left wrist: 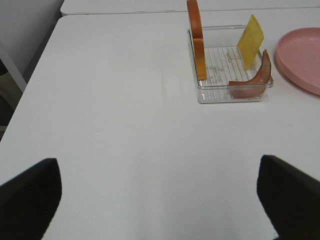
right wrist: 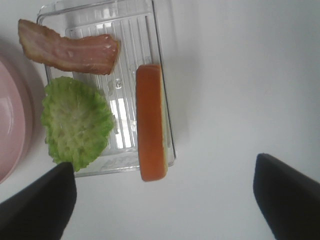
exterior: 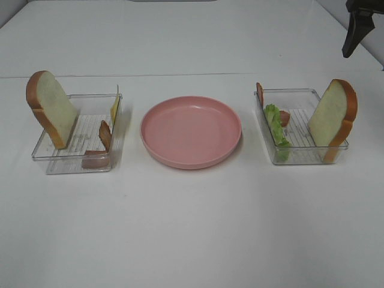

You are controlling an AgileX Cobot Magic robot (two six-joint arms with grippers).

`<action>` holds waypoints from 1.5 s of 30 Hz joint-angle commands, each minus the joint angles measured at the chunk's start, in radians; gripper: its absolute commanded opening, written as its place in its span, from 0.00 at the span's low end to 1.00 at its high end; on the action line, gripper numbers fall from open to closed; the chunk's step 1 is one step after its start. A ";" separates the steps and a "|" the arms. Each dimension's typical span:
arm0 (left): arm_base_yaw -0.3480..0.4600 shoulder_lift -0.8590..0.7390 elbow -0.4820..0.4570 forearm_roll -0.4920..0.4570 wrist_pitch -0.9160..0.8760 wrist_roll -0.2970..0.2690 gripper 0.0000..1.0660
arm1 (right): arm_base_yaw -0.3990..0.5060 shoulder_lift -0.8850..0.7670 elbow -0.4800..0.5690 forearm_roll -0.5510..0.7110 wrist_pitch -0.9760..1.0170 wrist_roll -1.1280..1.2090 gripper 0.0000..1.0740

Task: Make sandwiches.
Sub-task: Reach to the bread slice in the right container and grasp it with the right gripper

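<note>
The plate (exterior: 191, 129) is bare, so this is the start; left gripper (left wrist: 160, 197) and right gripper (right wrist: 162, 197) are open, empty; next, pinch the bread (right wrist: 151, 122).

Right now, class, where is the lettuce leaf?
In the exterior high view the lettuce leaf is on the right, inside the clear tray against its wall nearest the pink plate, beside a bacon strip.
</note>
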 commanded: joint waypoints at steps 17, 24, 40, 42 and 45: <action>-0.002 -0.015 0.003 -0.004 -0.004 -0.008 0.93 | -0.003 0.239 -0.063 0.025 0.037 -0.026 0.85; -0.002 -0.015 0.003 -0.004 -0.004 -0.008 0.93 | -0.003 0.283 -0.063 0.026 0.042 -0.028 0.85; -0.002 -0.015 0.003 -0.004 -0.004 -0.008 0.93 | -0.003 0.290 -0.063 0.041 0.049 -0.025 0.26; -0.002 -0.015 0.003 -0.004 -0.004 -0.008 0.93 | -0.003 0.290 -0.063 0.044 0.074 -0.025 0.26; -0.002 -0.015 0.003 -0.004 -0.004 -0.008 0.93 | -0.003 0.290 -0.063 0.081 0.098 -0.025 0.26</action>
